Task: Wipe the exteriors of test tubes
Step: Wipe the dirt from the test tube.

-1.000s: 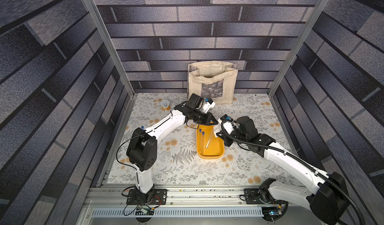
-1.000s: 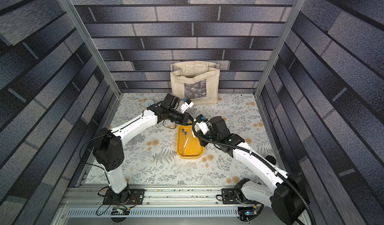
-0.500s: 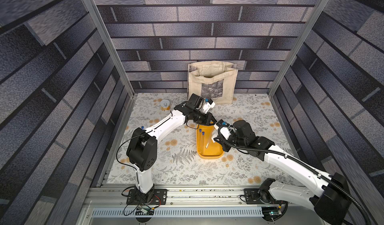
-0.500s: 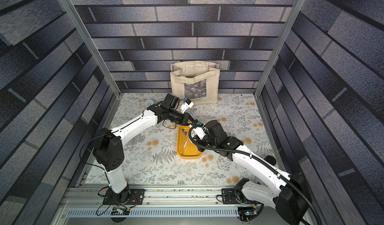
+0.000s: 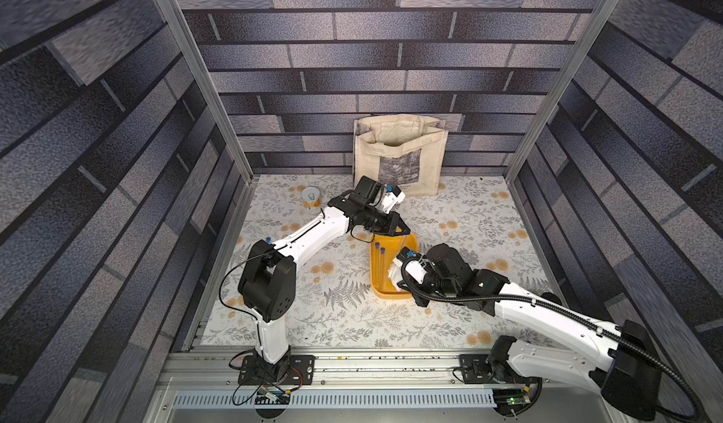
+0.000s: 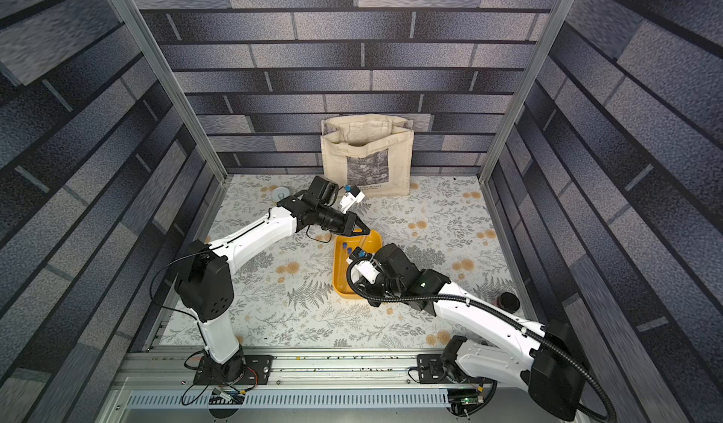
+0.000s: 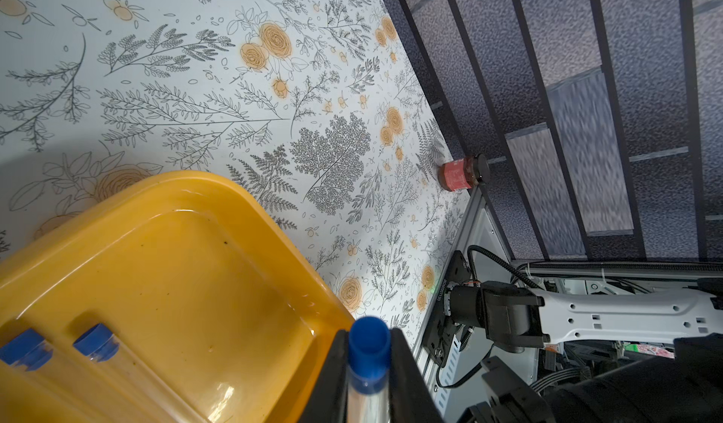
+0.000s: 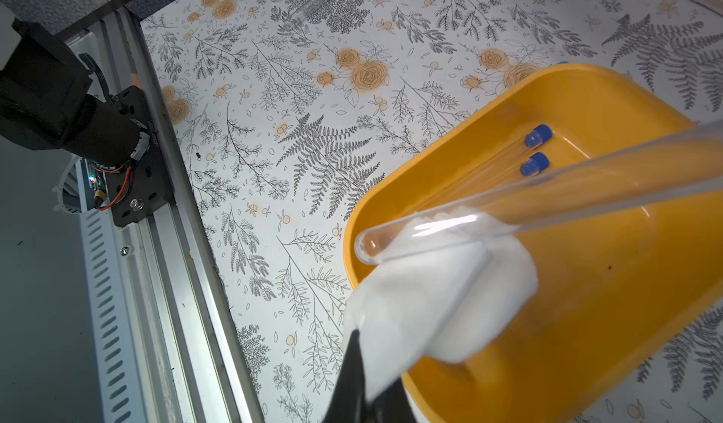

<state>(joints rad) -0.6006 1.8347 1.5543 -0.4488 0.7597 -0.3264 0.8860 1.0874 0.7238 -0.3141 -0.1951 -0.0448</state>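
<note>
The right gripper (image 8: pixel 367 386), clamped on a white cloth (image 8: pixel 450 296), has slid nearer along the test tube (image 8: pixel 587 178) to its rounded near tip, while the left gripper (image 7: pixel 369 337) pinches the blue-capped far end, the tube running far-to-near above the yellow tray (image 8: pixel 587 323).

Enclosed robot test cell, brick-print walls (image 5: pixel 391 69), aluminium frame (image 5: pixel 198 69), floral tabletop (image 5: pixel 469 221)
</note>
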